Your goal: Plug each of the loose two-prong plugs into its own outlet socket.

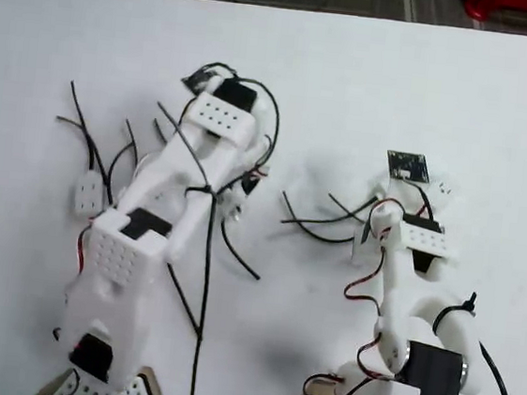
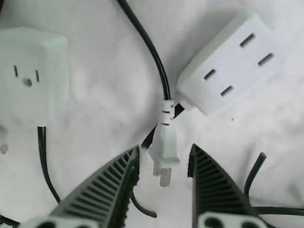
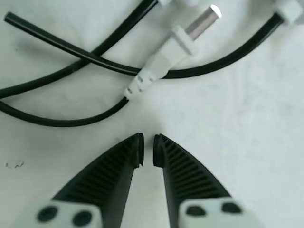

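Observation:
In the left wrist view my left gripper (image 2: 164, 164) is open, its dark ribbed fingers on either side of a white two-prong plug (image 2: 164, 145) that lies on the table with its prongs toward the camera. A white outlet block (image 2: 233, 61) with two pairs of slots lies just beyond the plug. Another white outlet (image 2: 32, 71) with one socket lies off to the side. In the right wrist view my right gripper (image 3: 148, 151) is shut with nothing in it. A second white plug (image 3: 164, 59) with a shiny prong lies a short way ahead of it on crossed black cords (image 3: 71, 52).
In the high view both white arms (image 1: 165, 197) (image 1: 404, 297) reach over the white table (image 1: 398, 80) from its near edge. Loose black cord ends (image 1: 313, 222) lie between them, and a white outlet block (image 1: 88, 193) lies left of the left arm.

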`<state>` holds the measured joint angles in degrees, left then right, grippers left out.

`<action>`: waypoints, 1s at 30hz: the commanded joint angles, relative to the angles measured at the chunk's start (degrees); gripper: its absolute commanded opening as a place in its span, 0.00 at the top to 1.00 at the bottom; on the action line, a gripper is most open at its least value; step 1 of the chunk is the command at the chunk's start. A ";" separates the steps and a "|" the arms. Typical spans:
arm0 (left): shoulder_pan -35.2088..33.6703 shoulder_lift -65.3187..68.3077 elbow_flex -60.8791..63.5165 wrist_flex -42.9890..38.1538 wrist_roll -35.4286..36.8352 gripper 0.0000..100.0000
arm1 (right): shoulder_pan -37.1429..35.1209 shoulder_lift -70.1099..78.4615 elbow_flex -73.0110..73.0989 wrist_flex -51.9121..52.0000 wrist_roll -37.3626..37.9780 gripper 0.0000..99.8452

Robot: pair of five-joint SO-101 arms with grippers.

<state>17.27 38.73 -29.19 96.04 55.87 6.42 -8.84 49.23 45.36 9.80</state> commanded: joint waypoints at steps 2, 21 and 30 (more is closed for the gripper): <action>-3.21 -2.24 1.41 -4.13 0.44 0.82 | -0.84 -2.15 0.09 -0.40 -0.09 0.95; 0.31 3.38 -8.62 6.24 -8.00 0.82 | -0.84 -2.15 0.09 -0.57 -0.09 0.95; 0.57 3.65 -4.31 3.96 -8.18 0.82 | -0.84 -2.07 0.09 -0.57 -0.09 0.95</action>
<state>17.10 42.95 -34.02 101.23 48.31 6.42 -8.84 49.23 45.36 9.80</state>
